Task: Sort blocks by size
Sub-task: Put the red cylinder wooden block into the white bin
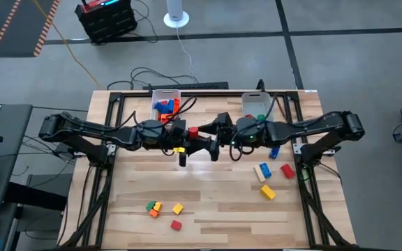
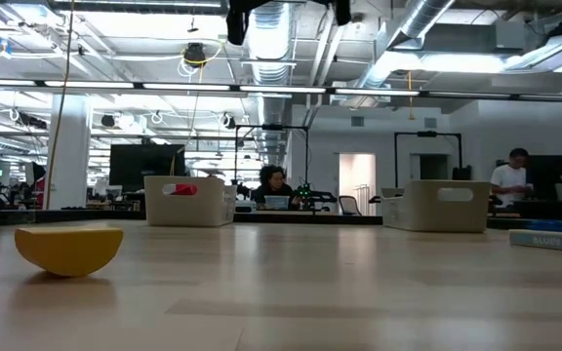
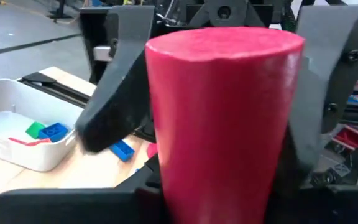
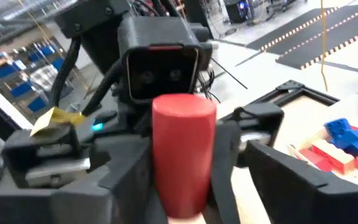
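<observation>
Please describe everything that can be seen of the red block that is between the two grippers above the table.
The red block looks like a smooth, matte, round-sided piece with a flat end and no studs showing. It is held in the air over the middle of the table, between the two bins. The left gripper has its jaws closed on the block's sides. The right gripper is at the block too, with its jaws spread, and whether they touch it cannot be told. Nothing else touches the block.

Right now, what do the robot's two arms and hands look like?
Both arms are black and jointed, built of chunky links with black cables looped along them. The left hand and the right hand each end in two flat dark fingers. A boxy black camera housing sits on the left wrist, near a small yellow tag and a blue-green light.
</observation>
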